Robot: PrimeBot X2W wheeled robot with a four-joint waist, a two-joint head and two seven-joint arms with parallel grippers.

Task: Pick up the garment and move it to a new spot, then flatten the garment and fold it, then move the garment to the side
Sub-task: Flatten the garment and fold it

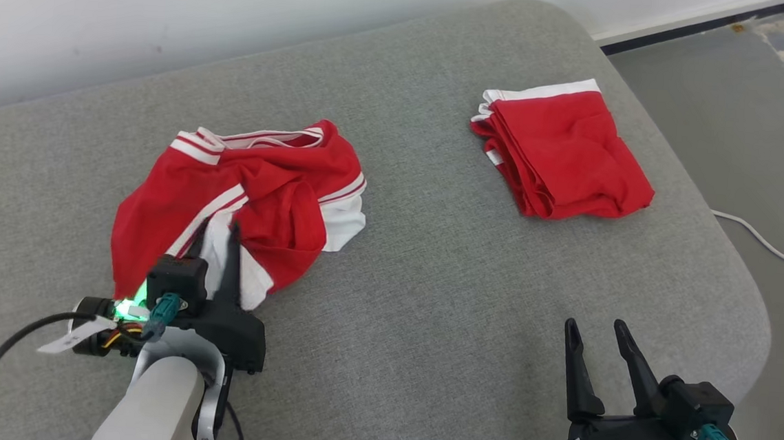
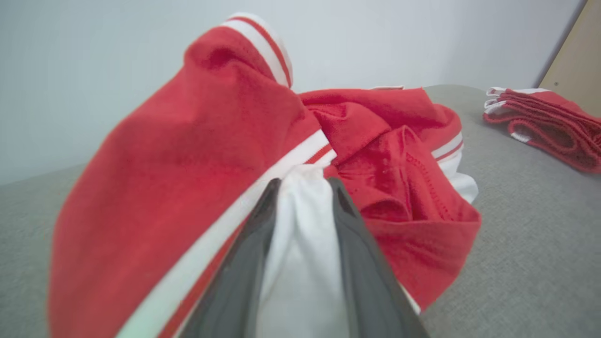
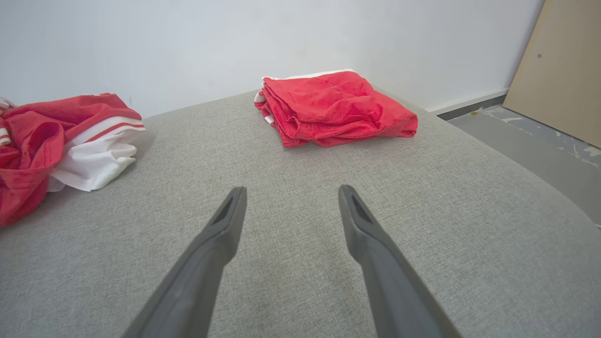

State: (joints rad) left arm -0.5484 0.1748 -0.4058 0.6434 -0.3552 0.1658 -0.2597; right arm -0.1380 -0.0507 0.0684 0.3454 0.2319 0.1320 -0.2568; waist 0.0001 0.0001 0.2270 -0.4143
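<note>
The garment (image 1: 263, 183) is seemingly pinched at its white near edge by the left gripper (image 1: 217, 235), bulk lying ahead; the right gripper (image 1: 595, 325) is held open, empty, well apart.

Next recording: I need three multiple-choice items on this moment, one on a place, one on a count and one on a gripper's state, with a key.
1. Where does the folded red garment lie?
A. at the near left
B. on the floor
C. near the far right edge of the grey cushion

2. How many piles of red cloth lie on the cushion?
A. one
B. two
C. four

3. The left gripper is:
A. shut on the crumpled red-and-white garment
B. open over bare fabric
C. resting on the floor

Key:
1. C, the head view shows it by that edge.
2. B, one pile is crumpled and one is folded.
3. A, the left wrist view shows its fingers pinching a white fold.
</note>
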